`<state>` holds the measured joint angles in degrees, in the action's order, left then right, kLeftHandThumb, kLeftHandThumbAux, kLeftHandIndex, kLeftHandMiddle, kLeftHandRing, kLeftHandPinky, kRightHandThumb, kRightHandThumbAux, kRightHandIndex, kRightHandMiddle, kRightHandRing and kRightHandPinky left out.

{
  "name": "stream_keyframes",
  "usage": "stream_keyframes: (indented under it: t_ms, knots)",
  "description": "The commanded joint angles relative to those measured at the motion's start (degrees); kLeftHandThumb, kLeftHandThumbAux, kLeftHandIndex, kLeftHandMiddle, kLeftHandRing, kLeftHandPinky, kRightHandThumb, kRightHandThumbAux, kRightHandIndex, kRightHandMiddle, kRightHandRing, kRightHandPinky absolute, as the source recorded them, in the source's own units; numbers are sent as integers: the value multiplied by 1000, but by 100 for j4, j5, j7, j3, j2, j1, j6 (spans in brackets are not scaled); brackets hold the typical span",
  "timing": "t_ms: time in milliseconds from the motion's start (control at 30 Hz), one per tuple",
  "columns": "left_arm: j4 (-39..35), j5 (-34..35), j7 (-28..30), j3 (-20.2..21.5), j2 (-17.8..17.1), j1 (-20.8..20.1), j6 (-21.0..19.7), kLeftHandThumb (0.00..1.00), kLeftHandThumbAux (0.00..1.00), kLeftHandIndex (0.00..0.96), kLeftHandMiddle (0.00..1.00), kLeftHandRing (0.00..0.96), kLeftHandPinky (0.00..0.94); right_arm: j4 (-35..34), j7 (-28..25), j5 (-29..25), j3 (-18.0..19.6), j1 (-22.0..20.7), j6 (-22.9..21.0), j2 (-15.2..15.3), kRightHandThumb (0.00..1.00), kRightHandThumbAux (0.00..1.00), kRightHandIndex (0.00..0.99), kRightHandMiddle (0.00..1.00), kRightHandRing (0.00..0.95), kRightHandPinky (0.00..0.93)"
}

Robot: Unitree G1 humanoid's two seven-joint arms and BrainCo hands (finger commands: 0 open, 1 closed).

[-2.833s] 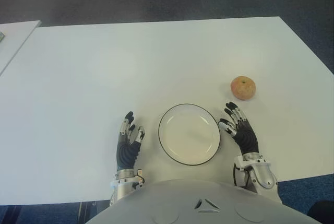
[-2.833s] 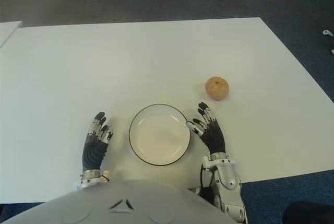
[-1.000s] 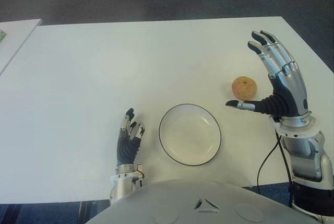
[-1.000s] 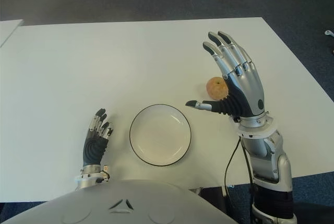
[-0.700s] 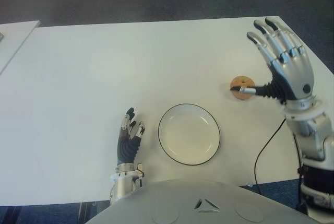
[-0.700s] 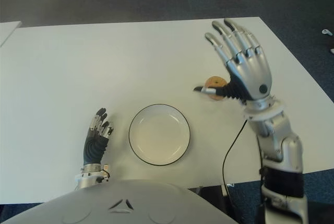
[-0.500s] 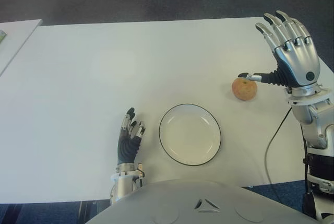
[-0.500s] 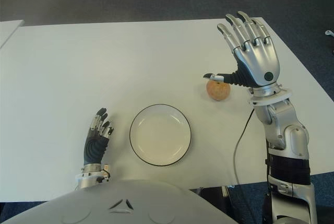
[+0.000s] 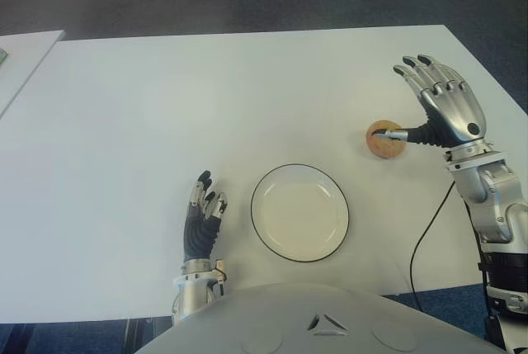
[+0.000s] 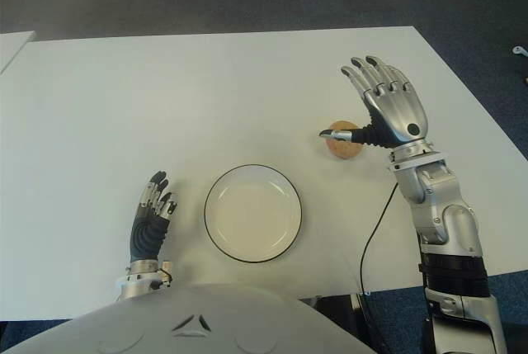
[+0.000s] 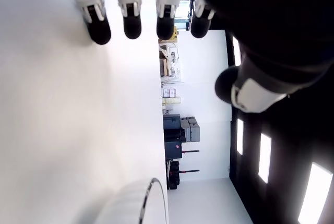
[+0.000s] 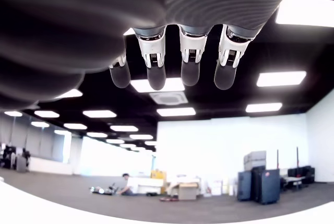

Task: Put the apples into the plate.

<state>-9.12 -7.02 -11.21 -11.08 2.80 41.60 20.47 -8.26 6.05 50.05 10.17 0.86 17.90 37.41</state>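
- Left eye view: one apple [image 9: 384,139] out on the white table [image 9: 165,123], well to the right of the plate [image 9: 299,212] and a little farther back, not in it. Round (no long axis to speak of, and which way the stem points cannot be told). Right hand [image 9: 441,106] raised over the apple's right side, fingers [image 9: 429,73] spread and extended, thumb held in the air well above the fruit; no contact, nothing gripped. Left hand [image 9: 203,226] showing just left of the plate, fingers relaxed and straight, empty.
- Right eye view: same layout, apple [image 10: 341,140] partly hidden by the thumb of the right hand [image 10: 388,106]; plate [image 10: 252,213] bare and white with a dark rim.
- Left wrist view: four fingertips [image 11: 132,25] stretched out over the white tabletop, thumb apart, holding nothing; rim of the plate [image 11: 156,203] curving in nearby.
- Right wrist view: four fingers [image 12: 190,65] extended and slack against ceiling lights [image 12: 175,112], nothing between them; no apple seen here.
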Motion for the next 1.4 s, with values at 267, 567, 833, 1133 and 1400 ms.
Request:
stream_keyframes:
  t_ms: [267, 567, 833, 1133, 1400]
  knots:
    - [-79, 166, 234, 88, -61, 139, -34, 135, 555, 49, 37, 38, 65, 1236, -333, -617, -225, -493, -65, 498, 251, 235, 0, 0, 0, 0]
    - [-146, 238, 306, 120, -49, 167, -115, 138, 556, 46, 34, 34, 48, 1508, -264, -604, -637, -267, -57, 523, 244, 226, 0, 0, 0, 0]
    - [-112, 223, 319, 128, -57, 169, -85, 146, 551, 44, 29, 27, 43, 2642, 367, -416, -1234, -580, 89, 405, 264, 207, 0, 0, 0, 0]
    - [-85, 261, 340, 138, -28, 141, 24, 142, 536, 57, 31, 26, 55, 3390, 804, -501, -1556, -858, 321, 512, 286, 170, 0, 0, 0, 0]
    - [-202, 195, 331, 96, -38, 197, 14, 138, 527, 53, 35, 28, 62, 3774, 939, -576, -1750, -1056, 465, 538, 277, 141, 0, 0, 0, 0]
